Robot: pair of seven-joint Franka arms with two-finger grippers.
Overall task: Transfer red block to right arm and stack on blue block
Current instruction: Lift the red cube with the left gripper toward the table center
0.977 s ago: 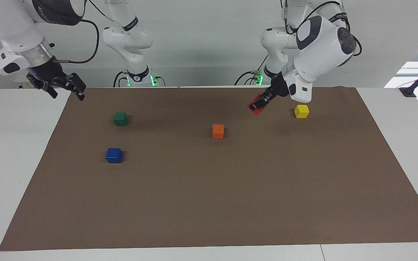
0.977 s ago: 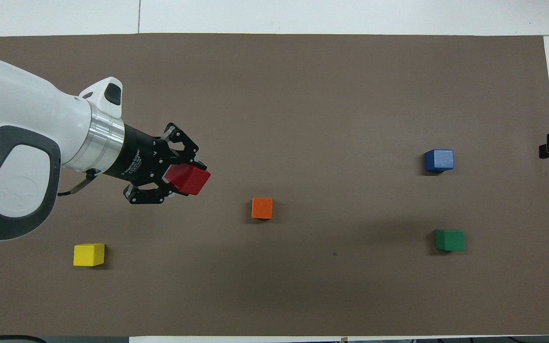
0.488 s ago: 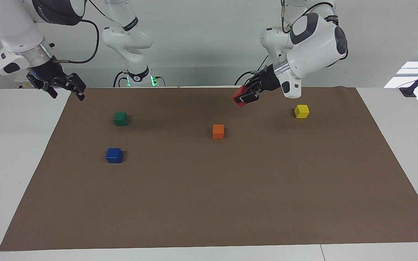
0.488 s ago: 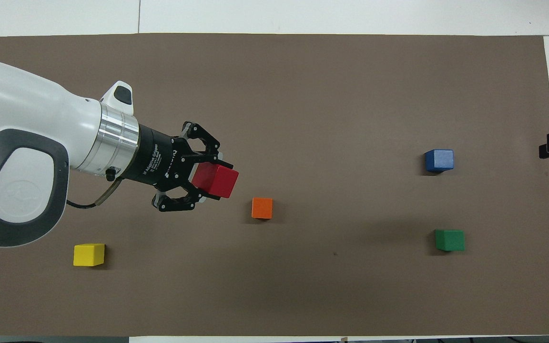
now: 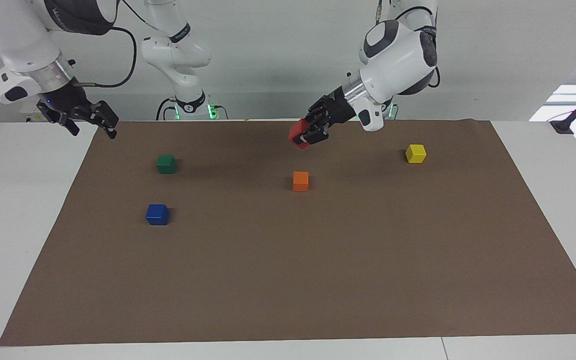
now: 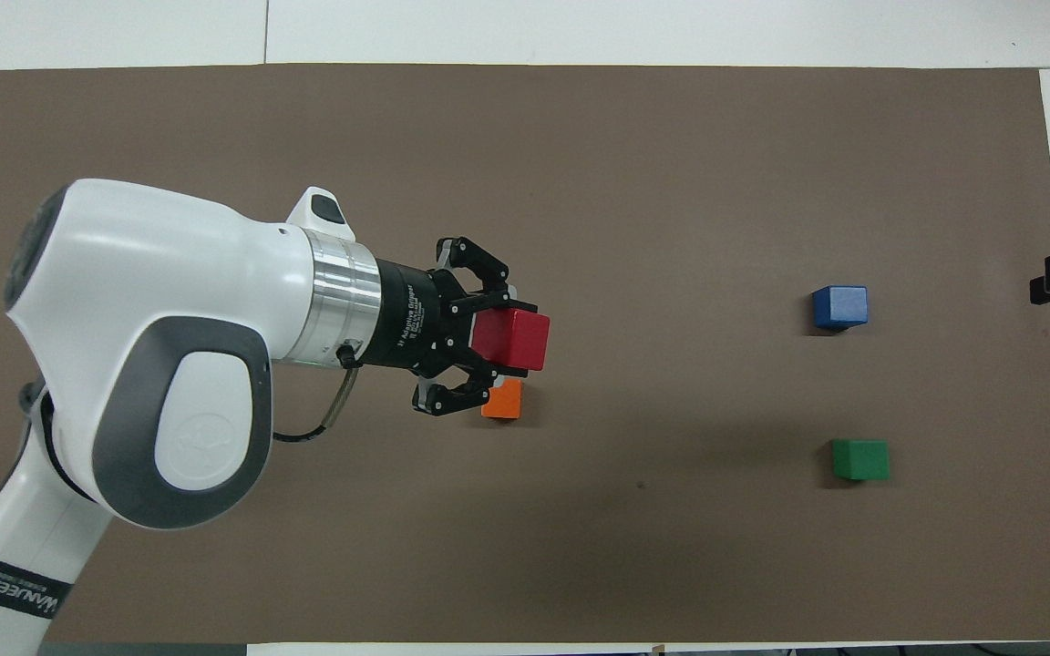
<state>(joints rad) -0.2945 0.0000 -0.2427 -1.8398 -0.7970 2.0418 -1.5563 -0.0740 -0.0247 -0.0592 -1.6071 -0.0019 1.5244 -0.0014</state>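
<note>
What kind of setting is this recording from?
Most likely a robotics lab bench: two white arms mounted at one table edge, a brown mat covering the table, and small coloured cubes spread on it. The left gripper holds the red block in the air; the right gripper waits open.

White lettering on the left gripper (image 6: 479, 351) body, too small to read, partly legible print on arm band (image 6: 1, 583)
</note>
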